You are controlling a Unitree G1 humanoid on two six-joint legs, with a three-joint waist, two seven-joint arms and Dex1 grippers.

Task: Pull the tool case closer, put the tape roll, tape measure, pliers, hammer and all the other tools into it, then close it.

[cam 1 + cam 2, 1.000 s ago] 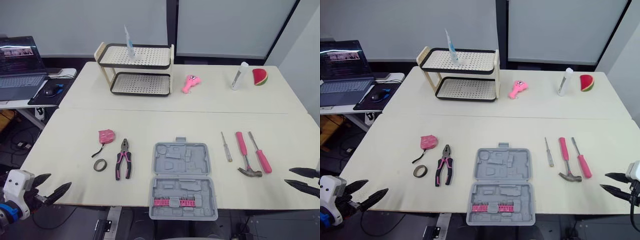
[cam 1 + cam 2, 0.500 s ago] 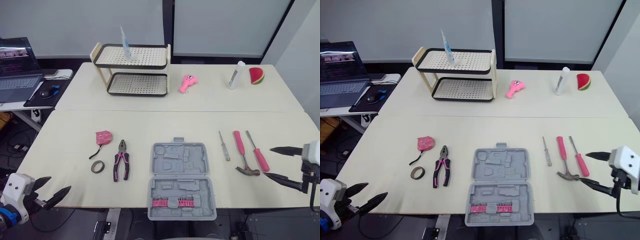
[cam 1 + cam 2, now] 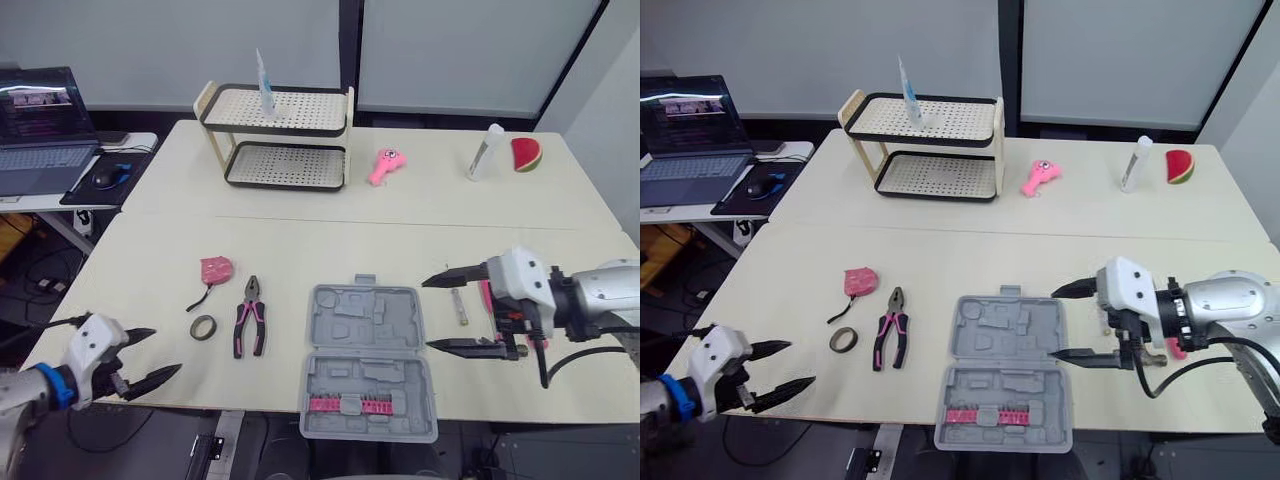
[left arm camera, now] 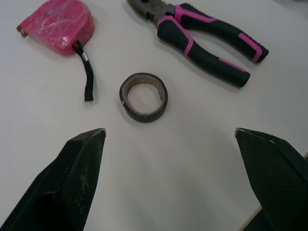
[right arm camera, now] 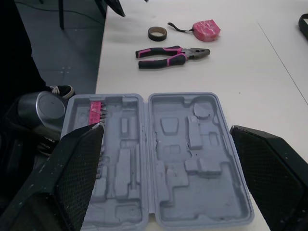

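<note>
While both jaws gape wide, touching nothing

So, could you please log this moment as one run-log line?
right tool open, facing open tool case | left tool open, facing tape roll

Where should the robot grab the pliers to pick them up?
Probably across the two pink-and-black handles of the pliers, coming straight down from above with the left gripper. They lie flat, handles side by side toward the robot, nose pointing away.
</note>
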